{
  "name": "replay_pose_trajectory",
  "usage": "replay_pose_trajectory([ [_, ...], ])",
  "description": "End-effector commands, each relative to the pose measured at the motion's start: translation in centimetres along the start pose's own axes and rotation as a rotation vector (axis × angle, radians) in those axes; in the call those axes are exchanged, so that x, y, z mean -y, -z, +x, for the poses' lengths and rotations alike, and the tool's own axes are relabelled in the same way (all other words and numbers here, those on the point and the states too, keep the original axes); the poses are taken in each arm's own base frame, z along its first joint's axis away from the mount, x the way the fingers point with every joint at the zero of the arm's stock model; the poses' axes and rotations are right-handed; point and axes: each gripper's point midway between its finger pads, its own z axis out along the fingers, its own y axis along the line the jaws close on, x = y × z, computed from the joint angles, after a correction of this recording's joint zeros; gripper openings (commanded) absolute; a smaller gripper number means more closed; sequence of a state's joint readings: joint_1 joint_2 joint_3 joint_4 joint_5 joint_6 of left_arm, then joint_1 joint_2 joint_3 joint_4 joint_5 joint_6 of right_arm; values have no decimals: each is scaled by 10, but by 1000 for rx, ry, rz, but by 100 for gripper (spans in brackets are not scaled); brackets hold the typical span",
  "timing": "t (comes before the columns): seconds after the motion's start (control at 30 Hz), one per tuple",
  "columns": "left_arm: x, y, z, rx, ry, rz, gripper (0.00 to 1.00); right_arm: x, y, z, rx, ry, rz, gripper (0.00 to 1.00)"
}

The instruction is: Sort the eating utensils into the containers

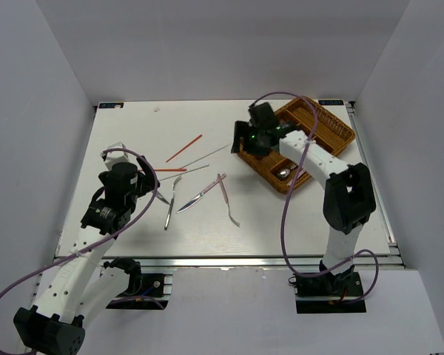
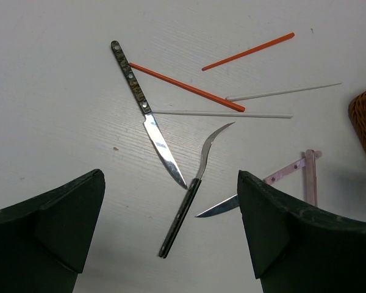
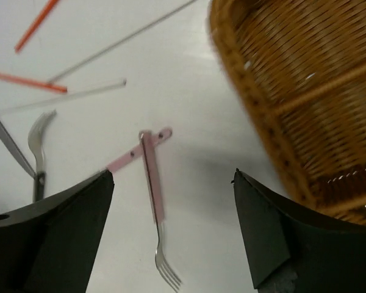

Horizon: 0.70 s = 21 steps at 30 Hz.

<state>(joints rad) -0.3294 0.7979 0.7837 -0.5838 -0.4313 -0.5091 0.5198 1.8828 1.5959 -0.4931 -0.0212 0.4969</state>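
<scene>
Brown woven wicker tray (image 3: pixel 293 67), red-orange chopsticks (image 2: pixel 186 87), pink-handled fork (image 3: pixel 154 183) (silver tines), white table (image 1: pixel 133 148)

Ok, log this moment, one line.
left pincer: open, over dark-handled knife | right pincer: open, empty, beside wicker tray | pink-handled fork: on table

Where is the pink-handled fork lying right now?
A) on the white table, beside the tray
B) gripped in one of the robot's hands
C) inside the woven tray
A: the pink-handled fork lies flat on the white table, outside the rim of the woven tray.
</scene>
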Motion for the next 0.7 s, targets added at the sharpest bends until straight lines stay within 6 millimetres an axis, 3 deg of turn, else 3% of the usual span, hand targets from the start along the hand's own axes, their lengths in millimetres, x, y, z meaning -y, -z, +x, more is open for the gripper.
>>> replay_pose_trajectory([
  [0.0,-4,2,-3,12,3,-18,98,-8,29,19,69,179,153,85],
  [0.03,-5,3,-4,17,5,-22,98,-20,22,43,17,206,106,86],
  [0.17,-11,8,-11,50,26,-43,98,-44,-1,85,-81,274,60,80],
  [0.27,-15,13,-16,77,43,-56,98,-59,-18,111,-154,328,37,70],
  [0.4,-15,16,-19,95,56,-47,98,-58,-38,128,-205,346,71,62],
  [0.63,-12,12,-14,71,42,-42,98,-40,-62,152,-273,361,118,29],
  [0.67,-12,12,-14,70,39,-41,98,-41,-59,151,-266,354,115,12],
])
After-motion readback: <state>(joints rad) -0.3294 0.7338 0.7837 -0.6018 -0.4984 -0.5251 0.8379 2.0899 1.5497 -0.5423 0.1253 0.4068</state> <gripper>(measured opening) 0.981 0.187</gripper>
